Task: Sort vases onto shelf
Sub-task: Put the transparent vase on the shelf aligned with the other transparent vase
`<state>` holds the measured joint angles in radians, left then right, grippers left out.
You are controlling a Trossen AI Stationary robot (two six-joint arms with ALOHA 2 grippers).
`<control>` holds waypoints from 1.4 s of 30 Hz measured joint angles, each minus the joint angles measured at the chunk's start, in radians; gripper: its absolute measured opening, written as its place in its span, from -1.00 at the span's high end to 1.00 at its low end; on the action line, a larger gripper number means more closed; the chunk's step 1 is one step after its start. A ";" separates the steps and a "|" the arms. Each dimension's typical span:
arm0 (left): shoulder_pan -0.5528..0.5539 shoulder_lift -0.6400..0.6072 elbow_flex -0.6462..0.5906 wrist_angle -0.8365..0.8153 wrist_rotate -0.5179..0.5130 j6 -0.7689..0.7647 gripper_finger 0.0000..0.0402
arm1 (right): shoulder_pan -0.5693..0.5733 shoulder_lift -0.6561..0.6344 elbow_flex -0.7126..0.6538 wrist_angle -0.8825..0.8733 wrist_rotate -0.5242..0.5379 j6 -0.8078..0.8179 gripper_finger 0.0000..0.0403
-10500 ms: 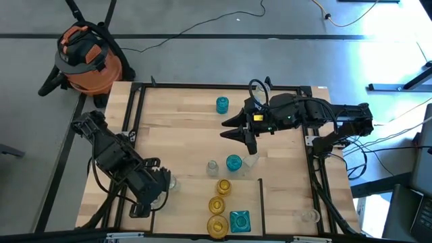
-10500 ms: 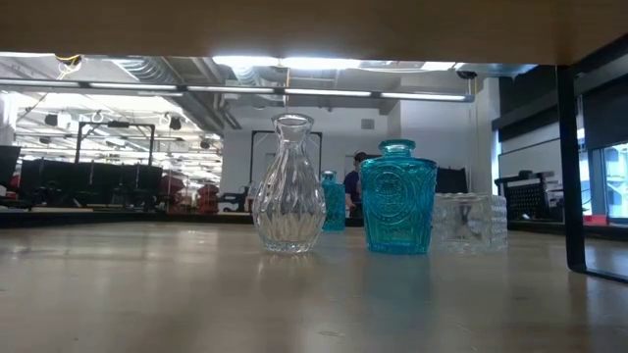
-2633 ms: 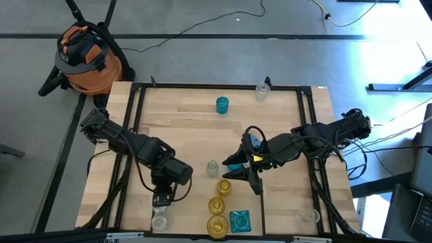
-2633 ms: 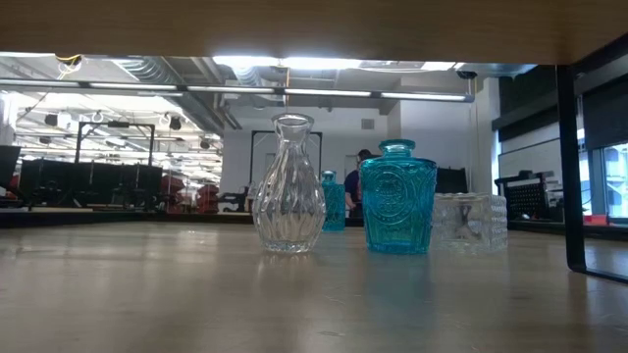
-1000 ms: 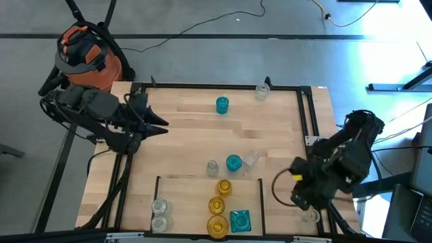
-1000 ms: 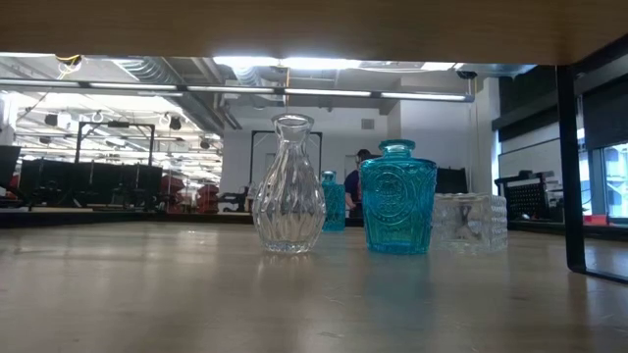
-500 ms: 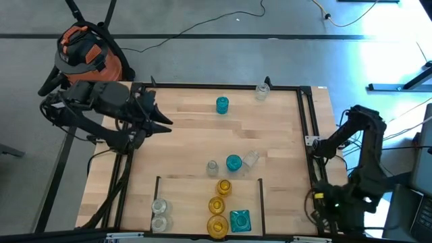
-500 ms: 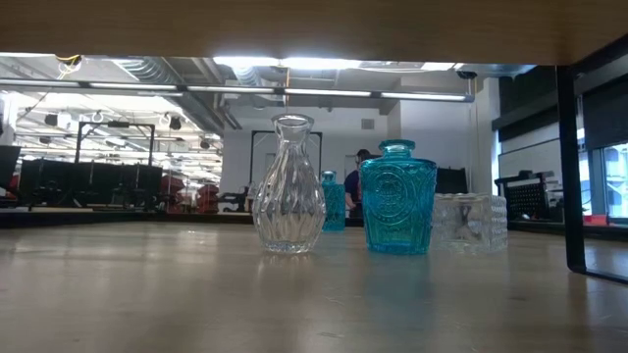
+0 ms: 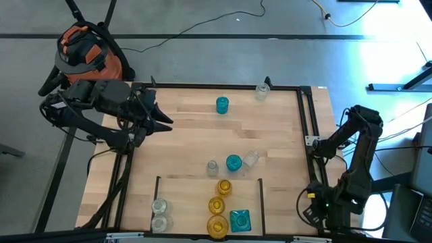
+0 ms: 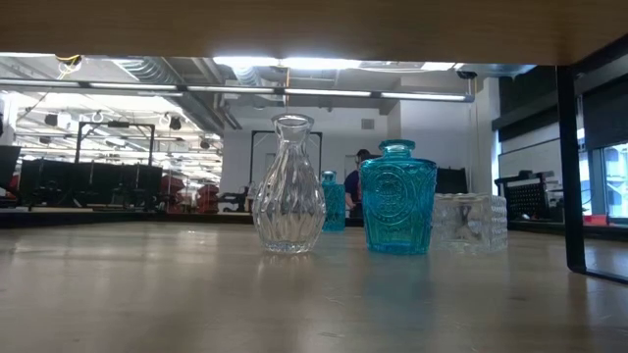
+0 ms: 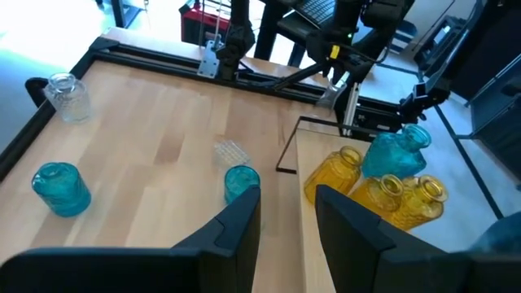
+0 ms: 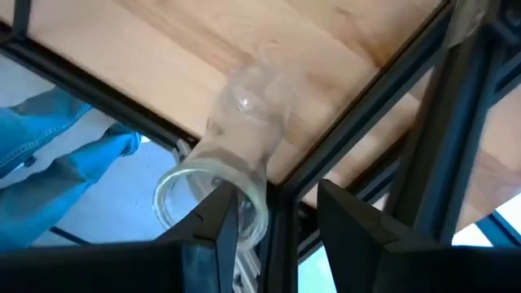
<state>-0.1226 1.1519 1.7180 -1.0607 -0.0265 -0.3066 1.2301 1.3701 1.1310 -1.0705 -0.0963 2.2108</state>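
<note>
My right gripper points down, open, over a clear round vase that stands upright on the table's near right corner. One finger shows in front of the vase's mouth and the other stands outside it. My left gripper waits open and empty, high over the table's far left. Amber vases and a teal square vase stand in the shelf's middle section. Two clear vases stand in the left section. Loose vases: teal, small clear, clear square, teal, clear. My right gripper comes at the clear vase from above. One finger covers part of the mouth rim, and part of the rim lies in the gap between the fingers. Whether a finger touches the glass, I cannot tell. The vase stands on the wood.
Black frame rails run close beside the clear vase at the table's corner. A person's leg in blue jeans shows just beyond the near edge. An orange vacuum stands on the floor at the far left. Bare wood lies mid-table.
My right gripper has gone down and toward the table's near edge, turning about its own line. It now stands over the clear vase at the near right corner. One clear vase, at my left gripper before, now stands at the shelf's left; the other vases have stayed where they were.
</note>
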 joint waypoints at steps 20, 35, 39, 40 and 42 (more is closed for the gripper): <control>0.027 0.092 0.000 0.025 -0.008 0.058 0.44 | -0.273 -0.090 -0.065 -0.034 0.021 -0.363 0.97; 0.068 0.286 0.000 0.222 -0.091 0.291 0.42 | -0.949 -0.092 0.412 -0.115 0.396 -1.211 0.99; 0.075 0.353 0.000 0.327 -0.117 0.293 0.26 | -1.036 -0.093 0.434 0.045 0.387 -1.333 0.99; 0.079 0.365 0.000 0.361 -0.125 0.294 0.19 | -1.051 -0.092 0.434 0.078 0.374 -1.350 0.99; 0.089 0.386 0.000 0.426 -0.140 0.293 0.05 | -1.070 -0.081 0.434 0.119 0.351 -1.376 0.99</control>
<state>-0.0332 1.5378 1.7176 -0.6348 -0.1666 -0.0132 0.1603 1.2892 1.5646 -0.9517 0.2545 0.8350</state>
